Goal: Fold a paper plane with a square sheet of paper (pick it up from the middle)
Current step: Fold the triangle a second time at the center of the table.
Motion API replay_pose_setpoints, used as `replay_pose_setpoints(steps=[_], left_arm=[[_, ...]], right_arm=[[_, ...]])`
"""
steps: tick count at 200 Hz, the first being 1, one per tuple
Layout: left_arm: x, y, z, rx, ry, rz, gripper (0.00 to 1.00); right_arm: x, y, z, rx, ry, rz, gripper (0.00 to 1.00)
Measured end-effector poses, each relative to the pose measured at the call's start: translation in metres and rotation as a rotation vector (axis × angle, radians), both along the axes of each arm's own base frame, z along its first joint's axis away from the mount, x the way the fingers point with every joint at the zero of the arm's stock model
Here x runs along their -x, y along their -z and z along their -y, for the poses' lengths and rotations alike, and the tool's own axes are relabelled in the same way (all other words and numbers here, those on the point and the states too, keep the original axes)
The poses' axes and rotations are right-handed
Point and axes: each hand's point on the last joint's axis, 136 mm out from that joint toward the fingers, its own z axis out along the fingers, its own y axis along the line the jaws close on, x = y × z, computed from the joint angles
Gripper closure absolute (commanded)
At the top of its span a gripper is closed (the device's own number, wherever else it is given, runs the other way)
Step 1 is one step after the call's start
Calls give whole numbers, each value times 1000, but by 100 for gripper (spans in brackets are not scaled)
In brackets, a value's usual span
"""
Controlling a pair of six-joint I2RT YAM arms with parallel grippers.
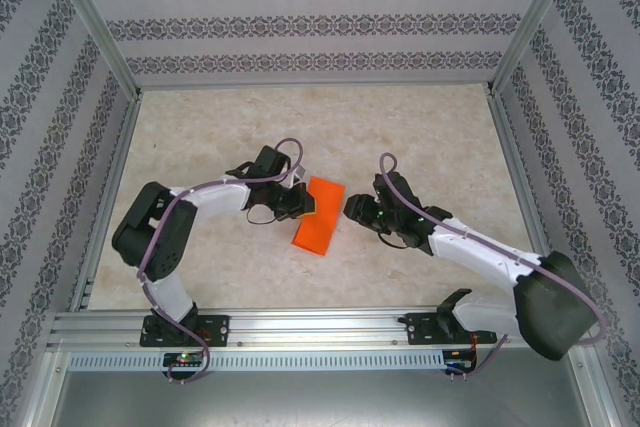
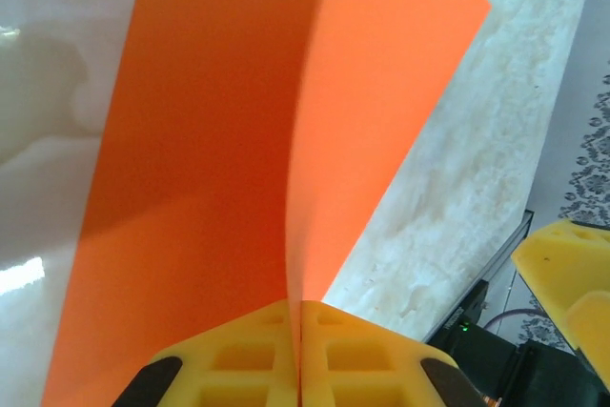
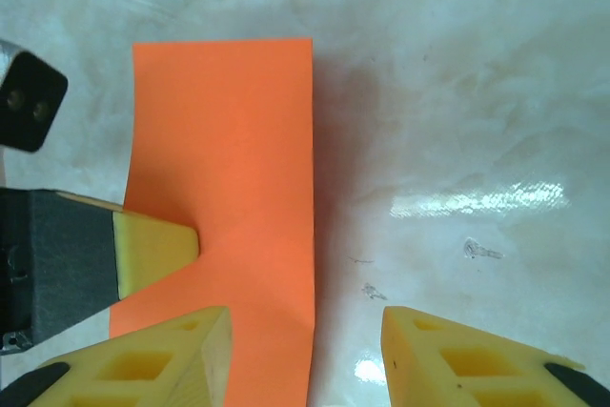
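The orange sheet of paper [image 1: 319,215] lies mid-table, doubled over into a long rectangle. My left gripper [image 1: 302,203] is at its left long edge. In the left wrist view the yellow jaws of my left gripper [image 2: 297,310] are shut on the paper [image 2: 219,140], which rises from them with its upper layer lifted along a ridge. My right gripper [image 1: 352,208] stands open at the paper's right side. In the right wrist view my right gripper [image 3: 305,355] straddles the right edge of the paper [image 3: 229,150], with the left arm's fingertip [image 3: 157,250] pressing in from the left.
The marble-patterned table [image 1: 420,137] is ringed by patterned walls and an aluminium frame. A metal rail [image 1: 320,327] with the arm bases runs along the near edge. A bright glare patch [image 3: 477,202] lies on the table right of the paper.
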Motion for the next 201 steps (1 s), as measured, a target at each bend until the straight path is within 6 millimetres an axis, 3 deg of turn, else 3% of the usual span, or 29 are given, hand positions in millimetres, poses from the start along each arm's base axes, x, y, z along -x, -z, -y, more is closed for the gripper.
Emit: replay_pose_setpoints(steps=[28,53,103,166,201], left_arm=[[-1,-20,0,3,-41,39,91],[-2,-16,-4,-23,-92,25,91],[4,-8,-5,-71,-108,17,90],[18,7,11,-126,77,57,90],[23,16,8,-155,98,41,89]], right_arm=[[0,-21,3,-26,1,64,54],[5,-29,3,-31,-20,116,52],[20,-29,-4,28,-121,210,49],[27,-13,-18,161,-221,227,49],[31,-12,-22,173,-239,235,48]])
